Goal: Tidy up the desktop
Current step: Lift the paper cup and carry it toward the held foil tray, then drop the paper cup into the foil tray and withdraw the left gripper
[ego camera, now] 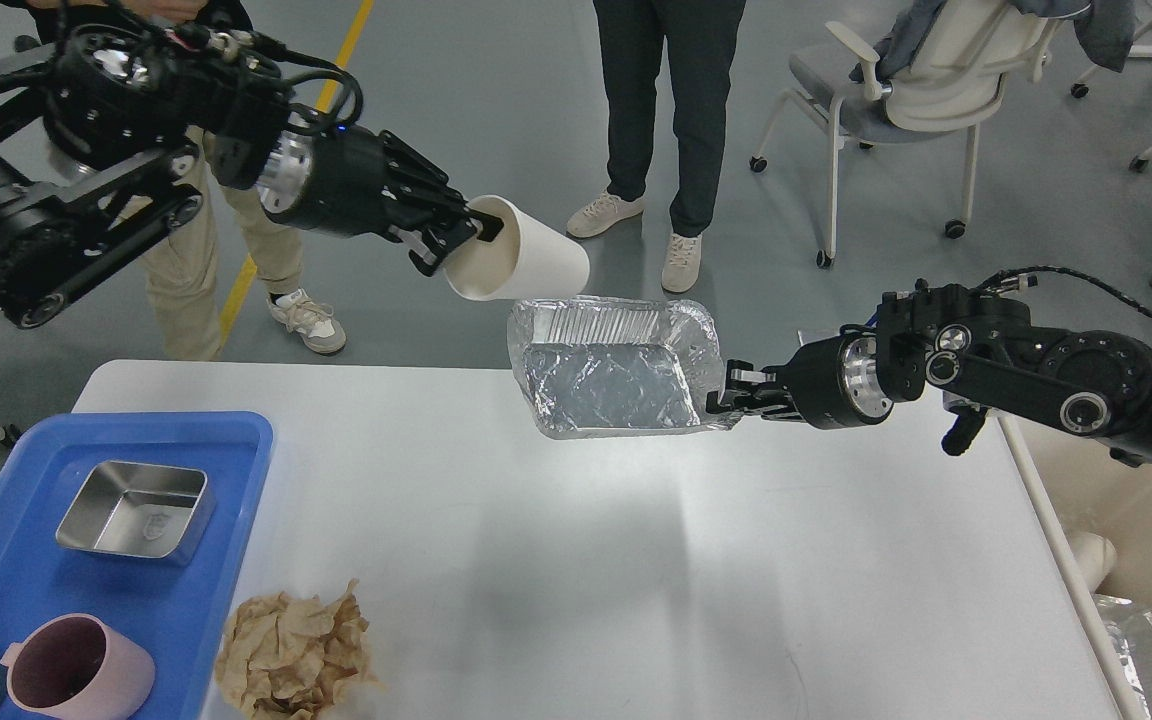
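Desktop (pixel 636 560), the white top of the table, fills the near half of the view, with its far edge running level behind the raised items. A blue tray (pixel 236 470) is placed at the left end of the table. A steel dish (pixel 133 510) and a pink cup (pixel 76 668) are held in the tray. A crumpled brown paper (pixel 291 655) lies on the bare surface just to the right of the tray, at the near edge.

The left claw (pixel 471 232) is held in the air beyond the far edge of the table. Its fingers are clamped on the rim of a white paper cup (pixel 516 262), one finger inside the mouth. The cup is tilted with its base pointing right and down.

The right claw (pixel 726 392) is clamped on the right rim of a foil tray (pixel 611 375), which is held above the far middle of the table, tilted toward the viewer. The cup base is positioned just above the far left rim of the foil tray; contact cannot be determined.

A cream bin (pixel 1126 540) stands beside the right end of the table.
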Controlling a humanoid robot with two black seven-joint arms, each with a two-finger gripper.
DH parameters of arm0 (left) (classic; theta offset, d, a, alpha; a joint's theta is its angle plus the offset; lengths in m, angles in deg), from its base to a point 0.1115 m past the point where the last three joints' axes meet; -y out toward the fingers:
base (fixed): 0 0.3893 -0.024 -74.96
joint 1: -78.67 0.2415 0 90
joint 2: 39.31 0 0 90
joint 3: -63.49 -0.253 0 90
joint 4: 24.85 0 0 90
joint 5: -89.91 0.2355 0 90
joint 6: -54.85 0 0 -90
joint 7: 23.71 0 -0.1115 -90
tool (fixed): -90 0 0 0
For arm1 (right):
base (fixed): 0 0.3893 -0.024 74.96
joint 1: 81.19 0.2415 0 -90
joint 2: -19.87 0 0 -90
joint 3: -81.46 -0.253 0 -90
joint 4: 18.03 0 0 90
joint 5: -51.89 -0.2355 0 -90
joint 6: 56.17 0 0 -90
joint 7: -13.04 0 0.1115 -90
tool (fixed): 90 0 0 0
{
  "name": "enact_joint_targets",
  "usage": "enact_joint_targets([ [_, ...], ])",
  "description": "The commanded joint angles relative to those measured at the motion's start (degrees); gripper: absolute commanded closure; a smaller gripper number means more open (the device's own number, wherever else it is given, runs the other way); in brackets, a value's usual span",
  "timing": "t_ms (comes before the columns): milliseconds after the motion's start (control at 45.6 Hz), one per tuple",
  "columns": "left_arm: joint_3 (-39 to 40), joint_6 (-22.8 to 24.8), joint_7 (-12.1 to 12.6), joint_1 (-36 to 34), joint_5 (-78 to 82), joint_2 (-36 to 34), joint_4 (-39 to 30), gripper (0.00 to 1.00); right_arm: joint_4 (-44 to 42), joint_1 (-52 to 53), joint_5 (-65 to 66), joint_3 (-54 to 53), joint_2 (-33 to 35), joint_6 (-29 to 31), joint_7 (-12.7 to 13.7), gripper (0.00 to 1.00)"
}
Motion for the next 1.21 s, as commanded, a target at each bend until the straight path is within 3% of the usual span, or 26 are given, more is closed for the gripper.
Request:
enact_joint_targets([
  [0,-2.40,-0.15,0.45,-1.70,0.67,6.50,2.69,0.96,0.26,0.02,0.00,-0.04,0.09,-0.04,0.00,1.00],
  [329,-7.50,-3.31,0.45,-0.82,0.67,17.49,10.43,0.95,0.62,0.02,-0.09,-0.13,0.61,-0.13,-0.09,1.00],
  [570,-8.99,-5.07,0.54,0.93,-0.04,19.87,12.63,0.90,0.62,0.02,-0.09,-0.22,0.53,-0.13,-0.09,1.00],
  [680,-8.47,-5.95,1.59,1.55,-1.09,19.87,12.98,0.70,0.62,-0.06,-0.09,-0.48,0.53,-0.13,-0.18,1.00],
  [746,-8.29,-6.13,2.73,1.64,-3.19,19.69,13.07,0.49,0.53,-0.06,-0.09,-0.48,0.44,-0.13,-0.18,1.00],
  [833,-8.03,-6.39,3.97,1.81,-7.41,19.60,13.33,0.12,0.53,-0.33,-0.09,-0.48,0.44,-0.13,-0.18,1.00],
  [1184,-7.94,-6.83,4.23,2.08,-17.60,17.94,13.77,0.05,0.53,-0.77,-0.09,-0.48,0.44,-0.22,-0.18,1.00],
])
